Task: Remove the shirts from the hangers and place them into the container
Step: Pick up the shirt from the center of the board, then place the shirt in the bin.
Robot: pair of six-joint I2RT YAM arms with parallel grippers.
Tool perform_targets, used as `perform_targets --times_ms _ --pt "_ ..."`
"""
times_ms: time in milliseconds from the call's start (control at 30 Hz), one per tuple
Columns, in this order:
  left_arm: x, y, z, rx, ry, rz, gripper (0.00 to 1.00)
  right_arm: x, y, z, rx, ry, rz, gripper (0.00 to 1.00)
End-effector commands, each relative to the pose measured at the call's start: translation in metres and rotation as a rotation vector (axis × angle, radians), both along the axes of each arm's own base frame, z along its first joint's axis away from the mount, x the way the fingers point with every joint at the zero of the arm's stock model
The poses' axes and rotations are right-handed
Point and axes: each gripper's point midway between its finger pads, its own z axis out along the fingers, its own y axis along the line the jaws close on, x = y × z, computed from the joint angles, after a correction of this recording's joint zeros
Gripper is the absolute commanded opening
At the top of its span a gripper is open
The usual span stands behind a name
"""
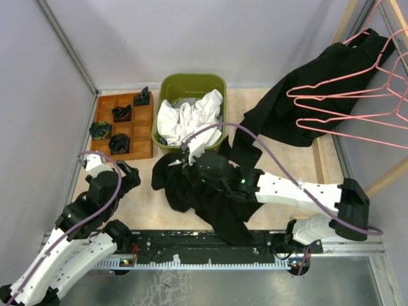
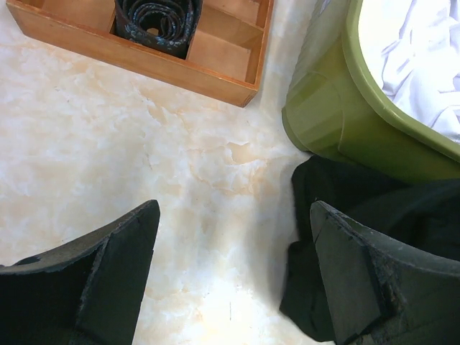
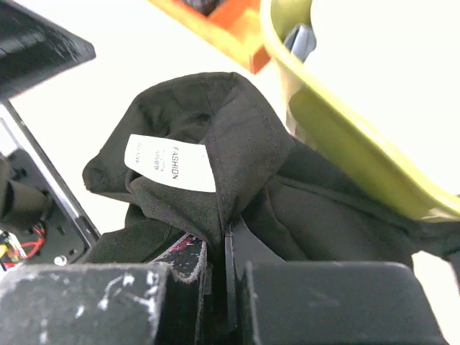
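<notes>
My right fingers (image 3: 241,251) clench the collar of the black shirt (image 3: 237,144) beside the green tub (image 3: 345,136); my left fingers (image 2: 115,266) hang spread.

I count two black shirts (image 1: 185,191) (image 1: 299,102), one white shirt (image 1: 185,121), one grey shirt (image 1: 186,102) barely showing, one green tub (image 1: 191,78), one wooden tray (image 1: 143,131) holding four dark objects (image 1: 119,143), and at least three pink hangers (image 1: 357,111).

The place is a robotics lab test cell. Plain grey panel walls (image 1: 191,32) in aluminium framing (image 1: 67,48) box in a marble-patterned tabletop (image 1: 143,213). A left arm (image 1: 64,248) and a right arm (image 1: 299,194) are bolted to a metal rail (image 1: 210,245) at the near edge, with purple cable (image 1: 268,156) looped along them. Staged props stand about: pink wire hangers (image 1: 347,108) on a bare wooden rack (image 1: 344,22) at the far right, an olive-green tub (image 1: 191,80) and a wooden compartment tray (image 1: 143,150).
</notes>
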Motion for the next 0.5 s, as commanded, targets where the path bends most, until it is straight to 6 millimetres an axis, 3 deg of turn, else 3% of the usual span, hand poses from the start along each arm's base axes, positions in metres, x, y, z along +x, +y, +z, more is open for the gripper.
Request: perform_targets --times_ms 0,233,467 --pt "0.002 0.0 0.001 0.006 -0.016 -0.006 0.91 0.011 -0.002 0.075 0.17 -0.111 -0.038 0.0" --pt "0.003 -0.003 0.0 0.01 -0.015 -0.02 0.91 0.047 -0.026 0.169 0.276 -0.323 -0.206 0.0" --pt "0.003 -0.004 -0.001 0.015 -0.011 -0.03 0.91 0.106 -0.049 0.259 0.286 -0.508 -0.397 0.0"
